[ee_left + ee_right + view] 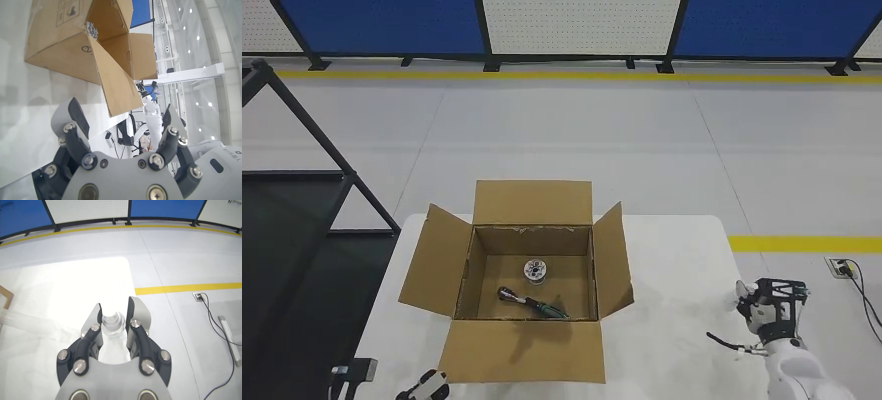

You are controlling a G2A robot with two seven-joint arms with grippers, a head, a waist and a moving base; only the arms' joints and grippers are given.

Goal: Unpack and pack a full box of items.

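Observation:
An open cardboard box (525, 205) stands mid-table with all flaps spread. Inside lie a small round silvery item (535, 268) and a dark green-handled tool (534, 303). My right gripper (115, 308) hangs over the table's right edge (754, 300), shut on a clear, transparent item with a ribbed neck (113, 323). My left gripper (122, 113) is open and empty, low by the table's front left, facing the box's outer wall (62, 51). The silvery item (92, 30) peeks past a flap corner there.
The white table (672, 290) has bare room to the right of the box and in front of it. A black rack (302, 200) stands at the left. A cable and floor socket (198, 297) lie off the table's right side.

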